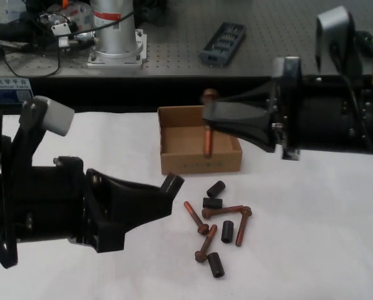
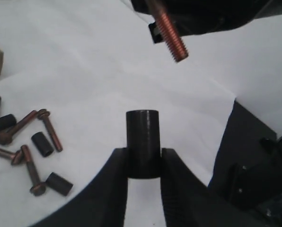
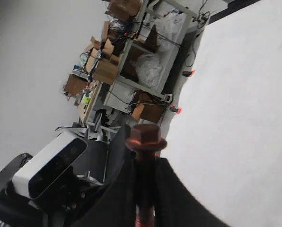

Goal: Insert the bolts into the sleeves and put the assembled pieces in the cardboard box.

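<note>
While the left claw (image 2: 142, 158) is clamped on a black sleeve (image 2: 142, 135), holding it upright with the open end up, the right claw (image 3: 145, 189) is pinched tight on a copper bolt (image 3: 145, 142) just under the hex head, threads pointing down. The bolt tip sits above the sleeve's mouth with a clear gap between them, a bit tilted and not quite lined up, so nothing's inserted. From the high cam the right claw hangs over the box (image 1: 199, 161), and the bolt's shaft shows against the inside of it. The left claw is lower, off to the box's near-left side. The box stands on the white cloth (image 1: 311, 237). In front of it are four loose bolts (image 1: 196, 217) and four loose sleeves (image 1: 227, 231), jumbled close together, a few touching.
</note>
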`<state>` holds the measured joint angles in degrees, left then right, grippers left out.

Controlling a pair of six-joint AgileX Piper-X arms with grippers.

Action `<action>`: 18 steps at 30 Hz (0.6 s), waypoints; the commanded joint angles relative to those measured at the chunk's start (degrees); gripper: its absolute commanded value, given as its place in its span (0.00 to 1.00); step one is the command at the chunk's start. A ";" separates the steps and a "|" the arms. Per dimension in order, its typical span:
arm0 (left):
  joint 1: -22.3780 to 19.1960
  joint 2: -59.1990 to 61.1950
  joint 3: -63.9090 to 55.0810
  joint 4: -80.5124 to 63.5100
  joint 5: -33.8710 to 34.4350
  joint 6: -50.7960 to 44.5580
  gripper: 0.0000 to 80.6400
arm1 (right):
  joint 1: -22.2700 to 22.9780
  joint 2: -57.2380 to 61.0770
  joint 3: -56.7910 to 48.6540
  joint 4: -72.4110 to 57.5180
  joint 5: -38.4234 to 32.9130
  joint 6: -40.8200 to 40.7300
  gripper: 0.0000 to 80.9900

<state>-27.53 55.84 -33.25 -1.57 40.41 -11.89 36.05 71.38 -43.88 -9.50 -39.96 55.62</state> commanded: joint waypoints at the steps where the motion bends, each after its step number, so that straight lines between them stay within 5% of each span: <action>1: 0.17 -0.66 -0.24 -5.46 2.76 -2.80 0.01 | 1.70 0.20 -0.28 -4.01 -0.90 1.37 0.03; 18: 0.17 -0.66 -0.24 -9.30 6.95 -6.18 0.01 | 1.85 0.20 -0.28 -5.55 -0.64 1.37 0.03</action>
<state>-27.53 55.84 -33.31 -9.22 45.59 -17.54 37.80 71.46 -43.88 -13.67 -40.20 56.88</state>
